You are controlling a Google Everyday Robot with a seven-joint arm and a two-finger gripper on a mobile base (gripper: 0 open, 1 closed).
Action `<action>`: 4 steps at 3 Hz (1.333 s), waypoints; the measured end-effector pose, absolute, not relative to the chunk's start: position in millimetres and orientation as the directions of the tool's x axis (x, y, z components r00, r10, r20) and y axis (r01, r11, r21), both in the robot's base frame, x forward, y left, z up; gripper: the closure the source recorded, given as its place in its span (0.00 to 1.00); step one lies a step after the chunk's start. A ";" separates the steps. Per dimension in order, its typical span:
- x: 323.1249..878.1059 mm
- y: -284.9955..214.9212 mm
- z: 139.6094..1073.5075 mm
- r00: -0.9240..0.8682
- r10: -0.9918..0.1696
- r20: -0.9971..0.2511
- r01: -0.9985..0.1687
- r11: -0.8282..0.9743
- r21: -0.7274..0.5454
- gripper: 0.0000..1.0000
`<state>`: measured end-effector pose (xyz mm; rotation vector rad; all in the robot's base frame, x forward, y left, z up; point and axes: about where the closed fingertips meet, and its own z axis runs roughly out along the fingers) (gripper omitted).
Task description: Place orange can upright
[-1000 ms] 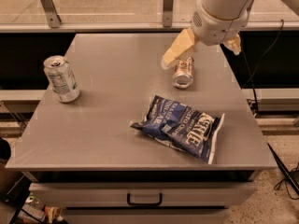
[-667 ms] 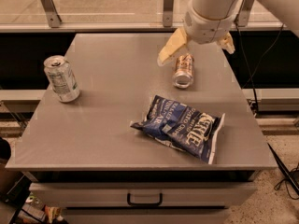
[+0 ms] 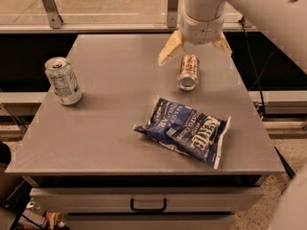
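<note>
1. Nearest, the crinkly blue chip bag (image 3: 184,131) lies flat on the grey counter (image 3: 105,128). It has not moved.
2. On the left, the silver-white drink can with printed words (image 3: 63,80) stands up straight, just as before.
3. The small shiny orange metal can (image 3: 188,72) lies on its side just behind the bag, its silver end facing us. It has stayed in the same spot.
4. Only the robot's white tool (image 3: 195,49) has changed. It slid left and now hangs over the far end of the orange can. Its two tan fingers (image 3: 170,51) are spread wide, one on each side.
5. I think the tool is lined up to grab. The can is not yet held, so standing it up is still to do.
</note>
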<state>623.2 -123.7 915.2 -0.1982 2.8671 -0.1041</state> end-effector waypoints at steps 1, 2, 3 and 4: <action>637.9 -123.7 897.6 -0.971 -0.110 -0.213 -0.093 0.992 -0.087 0.00; 652.7 -123.5 877.8 -0.981 -0.101 -0.163 -0.090 0.993 -0.069 0.00; 664.2 -125.4 864.6 -0.985 -0.105 -0.138 -0.100 0.994 -0.045 0.00; 670.1 -130.5 857.1 -0.988 -0.091 -0.124 -0.090 0.996 -0.011 0.00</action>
